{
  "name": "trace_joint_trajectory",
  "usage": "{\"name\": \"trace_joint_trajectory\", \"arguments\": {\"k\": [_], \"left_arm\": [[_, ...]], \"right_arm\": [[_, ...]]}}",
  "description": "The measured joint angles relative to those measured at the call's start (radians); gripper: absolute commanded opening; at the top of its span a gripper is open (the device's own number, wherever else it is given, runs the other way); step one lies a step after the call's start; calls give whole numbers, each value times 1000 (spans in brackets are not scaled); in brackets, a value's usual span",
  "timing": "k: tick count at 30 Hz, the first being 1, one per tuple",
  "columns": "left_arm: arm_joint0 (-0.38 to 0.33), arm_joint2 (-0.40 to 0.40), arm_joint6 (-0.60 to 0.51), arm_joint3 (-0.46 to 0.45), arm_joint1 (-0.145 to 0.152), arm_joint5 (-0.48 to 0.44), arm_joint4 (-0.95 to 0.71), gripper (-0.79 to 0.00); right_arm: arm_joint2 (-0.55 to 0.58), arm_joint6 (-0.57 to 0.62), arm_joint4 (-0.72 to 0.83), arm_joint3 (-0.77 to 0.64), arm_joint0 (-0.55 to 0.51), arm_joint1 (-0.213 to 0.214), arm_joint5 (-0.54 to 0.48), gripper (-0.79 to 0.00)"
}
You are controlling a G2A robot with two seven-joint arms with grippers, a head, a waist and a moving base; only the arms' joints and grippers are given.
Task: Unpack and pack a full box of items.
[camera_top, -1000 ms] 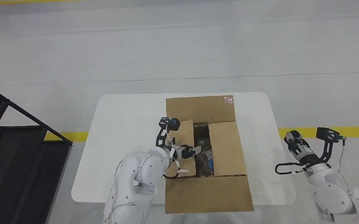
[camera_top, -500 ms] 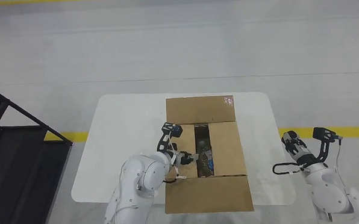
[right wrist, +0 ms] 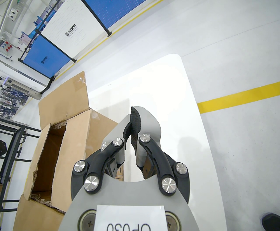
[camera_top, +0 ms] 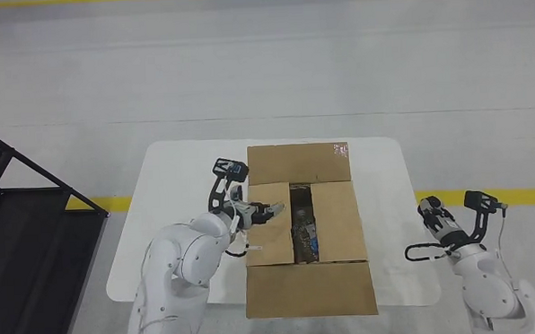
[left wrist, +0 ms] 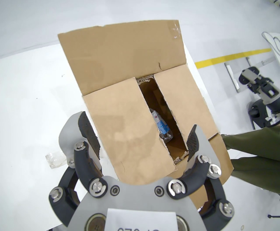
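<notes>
1. Cardboard box (camera_top: 337,220) sits on white table (camera_top: 183,193). Far flap is raised, and the two side flaps are folded nearly flat with a narrow gap between them.
2. Plastic bottle (left wrist: 163,130) lies inside the box, seen through that gap.
3. Left gripper (left wrist: 139,129) hangs over the box's left flap, jaws spread wide, nothing between them. Bottle lies lower, inside the box, apart from both fingertips.
4. Right gripper (right wrist: 133,119) is well to the box's right, pads pressed together, holding nothing.
5. Clear plastic scrap (left wrist: 52,158) lies on the table just beside the box's left wall.
</notes>
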Motion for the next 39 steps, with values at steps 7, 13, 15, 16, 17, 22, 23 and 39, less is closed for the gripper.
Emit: {"name": "trace_joint_trajectory", "arguments": {"k": [7, 13, 15, 16, 17, 22, 23, 39], "left_arm": [[26, -83, -5, -43, 16, 11, 12, 0], [50, -142, -7, -57, 27, 43, 19, 0], [56, -158, -5, -59, 30, 57, 20, 0], [58, -164, -4, -61, 31, 62, 21, 0], [59, -171, -4, -62, 33, 67, 23, 0], [69, -198, -11, -66, 40, 86, 25, 0], [71, -201, -12, -67, 41, 87, 24, 0], [78, -202, -18, -77, 58, 100, 12, 0]], "right_arm": [[-115, -63, -61, 209, 224, -6, 9, -785], [-243, -81, -107, 490, 486, -17, -55, -785], [-285, -86, -119, 585, 563, -23, -95, -785], [-300, -91, -124, 623, 592, -25, -113, -785], [-315, -96, -133, 660, 620, -27, -128, -785], [-388, -108, -159, 848, 748, -41, -195, -785], [-399, -106, -153, 876, 767, -45, -212, -785], [-461, 28, 13, 1104, 896, -60, -581, -785]]}}
